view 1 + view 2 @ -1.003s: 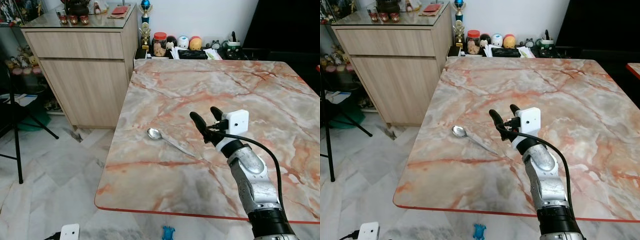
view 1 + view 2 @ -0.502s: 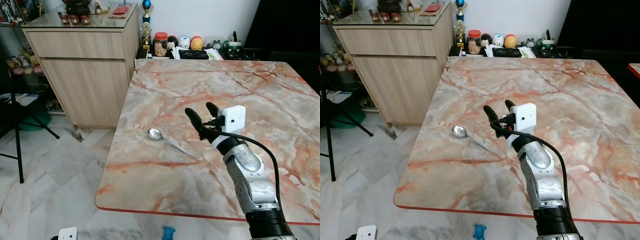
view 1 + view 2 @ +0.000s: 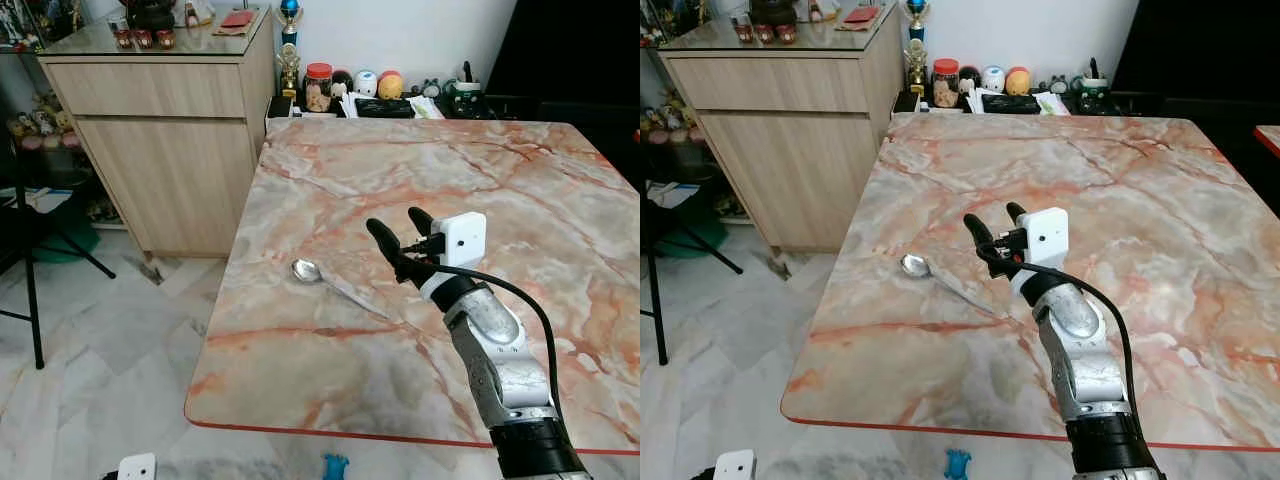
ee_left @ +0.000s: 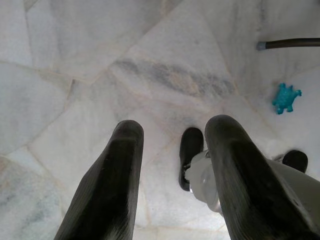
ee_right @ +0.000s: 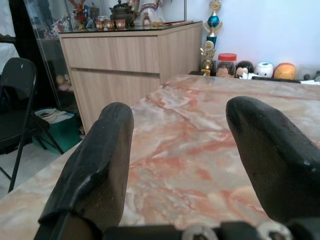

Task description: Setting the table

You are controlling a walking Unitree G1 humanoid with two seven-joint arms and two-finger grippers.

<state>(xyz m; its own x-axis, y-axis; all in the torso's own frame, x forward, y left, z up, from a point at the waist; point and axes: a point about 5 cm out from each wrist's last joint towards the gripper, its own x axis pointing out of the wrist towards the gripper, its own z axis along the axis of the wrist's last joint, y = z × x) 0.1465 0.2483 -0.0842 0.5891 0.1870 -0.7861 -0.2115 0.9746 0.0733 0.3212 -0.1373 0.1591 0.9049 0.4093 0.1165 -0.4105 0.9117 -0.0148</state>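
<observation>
Right gripper (image 3: 396, 236) raised above the marble table (image 3: 520, 180), its two black fingers spread wide and holding nothing, tips directed toward the far edge; a white camera block sits on the wrist just behind them, with a black cable running back along the silver forearm. Spoon (image 3: 338, 287) lying flat on the tabletop to the left of the gripper and apart from it, bowl toward the table's left edge, handle running diagonally toward the arm. The table surface is pink-and-grey veined marble with a thin red rim along its near edge. At the far edge, against the white wall, stand a jar with a red lid (image 3: 319, 88), a row of small round figurines (image 3: 378, 84) and a dark mug; any labels on them are too small to read. A gold trophy with a blue ball (image 3: 290, 45) stands beside a light wood cabinet (image 3: 170, 140), whose glass top carries a dark teapot, small cups and a red item. Left gripper (image 4: 172, 170) hanging low over the pale marble floor (image 4: 75, 60), fingers parted and empty, with a small turquoise toy (image 4: 286, 98) on the floor near it. A black folding chair (image 5: 20, 100) stands on the floor left of the cabinet.
</observation>
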